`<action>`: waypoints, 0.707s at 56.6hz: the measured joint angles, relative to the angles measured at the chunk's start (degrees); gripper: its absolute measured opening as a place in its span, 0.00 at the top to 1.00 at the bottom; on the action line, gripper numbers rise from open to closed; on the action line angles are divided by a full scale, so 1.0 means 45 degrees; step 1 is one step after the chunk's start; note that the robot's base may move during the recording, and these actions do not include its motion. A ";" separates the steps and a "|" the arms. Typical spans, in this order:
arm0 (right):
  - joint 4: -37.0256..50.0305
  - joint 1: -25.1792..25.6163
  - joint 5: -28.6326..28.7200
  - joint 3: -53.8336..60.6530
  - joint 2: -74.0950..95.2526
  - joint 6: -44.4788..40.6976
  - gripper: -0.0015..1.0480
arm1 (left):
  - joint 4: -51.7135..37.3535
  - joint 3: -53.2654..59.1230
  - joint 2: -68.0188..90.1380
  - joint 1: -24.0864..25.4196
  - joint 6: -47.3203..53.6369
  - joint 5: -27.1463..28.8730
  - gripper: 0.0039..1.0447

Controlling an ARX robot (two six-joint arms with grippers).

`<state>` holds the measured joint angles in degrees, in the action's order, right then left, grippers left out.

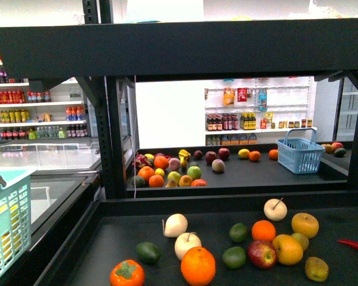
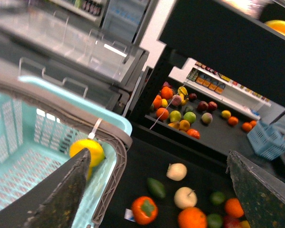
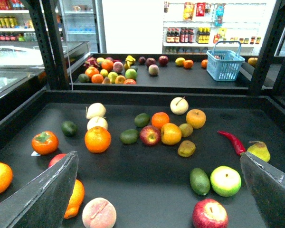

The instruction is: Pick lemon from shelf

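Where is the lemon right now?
In the left wrist view, the lemon lies inside the light-blue basket, near its rim. The basket is left of the black shelf.

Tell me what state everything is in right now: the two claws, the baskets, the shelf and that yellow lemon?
lemon, lying loose in the teal basket, not gripped.
teal basket, upright, holding the lemon.
left gripper, open, empty.
right gripper, open, empty.
blue basket, upright on the far deck, handle raised.
shelf, decks strewn with loose fruit.
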<state>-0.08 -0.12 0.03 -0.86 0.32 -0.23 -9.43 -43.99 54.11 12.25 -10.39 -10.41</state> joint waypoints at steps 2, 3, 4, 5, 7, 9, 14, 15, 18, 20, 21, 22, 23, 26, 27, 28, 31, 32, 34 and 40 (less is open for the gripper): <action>0.0000 0.0000 0.0000 0.0000 0.0000 0.0000 0.02 | 0.0389 0.0840 -0.1112 -0.0811 0.0690 0.0831 0.37; 0.0000 0.0000 0.0000 0.0000 0.0000 0.0000 0.02 | 0.0568 0.1253 -0.1651 -0.1258 0.0889 0.1331 0.41; 0.0000 0.0000 0.0000 0.0000 0.0000 0.0000 0.02 | 0.0733 0.1647 -0.2166 -0.1671 0.1146 0.1700 0.44; 0.0000 0.0000 -0.0005 0.0000 0.0000 0.0000 0.02 | 0.0797 0.1846 -0.2414 -0.1855 0.1239 0.1831 0.46; 0.0000 0.0000 0.0000 0.0000 0.0000 0.0000 0.02 | 0.0826 0.2594 -0.3317 -0.2390 0.1511 0.1987 0.53; 0.0000 0.0000 0.0000 0.0000 0.0000 0.0000 0.02 | 0.0685 0.3220 -0.4002 -0.2618 0.1749 0.2006 0.59; 0.0000 0.0000 0.0005 0.0000 0.0000 0.0000 0.02 | 0.0112 0.4556 -0.5003 -0.2681 0.2021 0.2317 0.80; 0.0000 0.0000 0.0000 0.0000 0.0000 0.0000 0.02 | 0.0019 0.4872 -0.5158 -0.2686 0.2045 0.2317 0.85; 0.0000 0.0000 0.0000 0.0000 0.0000 0.0000 0.02 | -0.0185 0.5659 -0.5508 -0.2691 0.2074 0.2312 0.98; 0.0000 0.0000 0.0000 0.0000 0.0000 0.0000 0.02 | -0.0301 0.6052 -0.5765 -0.2691 0.2113 0.2312 0.98; 0.0000 0.0000 0.0000 0.0000 0.0000 0.0000 0.02 | -0.0345 0.6183 -0.5867 -0.2691 0.2123 0.2317 0.98; 0.0000 0.0000 0.0000 0.0000 0.0000 0.0005 0.02 | -0.0408 0.6373 -0.6023 -0.2691 0.2127 0.2307 0.98; 0.0000 0.0000 -0.0005 0.0000 0.0000 0.0005 0.02 | -0.0442 0.6489 -0.6120 -0.2691 0.2132 0.2307 0.98; 0.0000 0.0000 0.0000 0.0000 0.0000 0.0000 0.02 | -0.0539 0.6887 -0.6455 -0.2691 0.2142 0.2307 0.98; 0.0000 0.0000 0.0000 0.0000 0.0000 0.0005 0.02 | -0.0573 0.7057 -0.6586 -0.2691 0.2142 0.2312 0.98; 0.0000 0.0000 0.0000 0.0000 0.0000 0.0000 0.02 | -0.0583 0.7155 -0.6674 -0.2691 0.2147 0.2312 0.98; 0.0000 0.0000 0.0000 0.0000 0.0000 0.0000 0.02 | -0.0593 0.7451 -0.6917 -0.2691 0.2157 0.2312 0.98; 0.0000 0.0000 0.0000 0.0000 0.0000 0.0000 0.02 | -0.0593 0.7538 -0.6999 -0.2691 0.2157 0.2312 0.98; 0.0000 0.0000 0.0000 0.0000 0.0000 0.0000 0.02 | -0.0593 0.7664 -0.7121 -0.2691 0.2161 0.2312 0.98; 0.0000 0.0000 0.0000 0.0000 0.0000 0.0000 0.02 | -0.0593 0.8072 -0.7562 -0.2691 0.2161 0.2307 0.98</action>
<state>-0.08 -0.12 0.03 -0.86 0.32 -0.23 -12.10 -7.66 20.08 0.14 -0.67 -0.03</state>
